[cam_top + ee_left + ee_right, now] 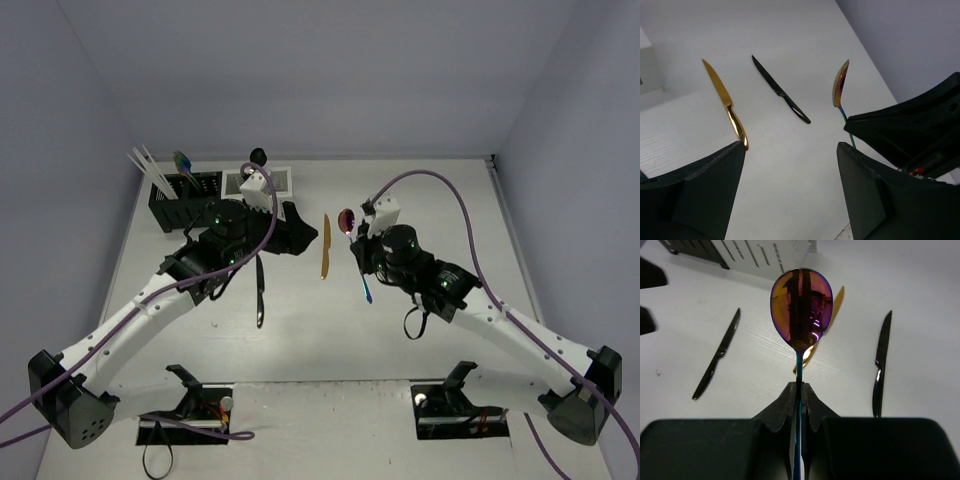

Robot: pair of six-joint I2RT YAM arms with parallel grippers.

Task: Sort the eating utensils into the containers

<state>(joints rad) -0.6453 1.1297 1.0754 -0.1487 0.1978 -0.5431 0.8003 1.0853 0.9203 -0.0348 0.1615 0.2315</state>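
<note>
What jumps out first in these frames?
The iridescent spoon, pinched by its handle in the shut right claw above mid-table. Next, the gold knife lying flat between the arms, the left claw open beside it. Far left, the black caddy holds pale chopsticks.

Bench (pixel 430 190): white matt top with a faint fine grain running across it. Dark specks are scattered along the near edge, and a small dark mark sits at the far right corner.

Enclosure: three plain panels stand on the bench edges. The back wall (pixel 320 70) meets the far edge, and the left wall (pixel 55 140) and right wall (pixel 585 130) rise from the side edges. All three are pale grey-lavender, smooth and unmarked.

Light: even and from overhead. The back wall is brightest at its middle and dims toward both far corners. Shadows on the bench top are short and soft-edged.
</note>
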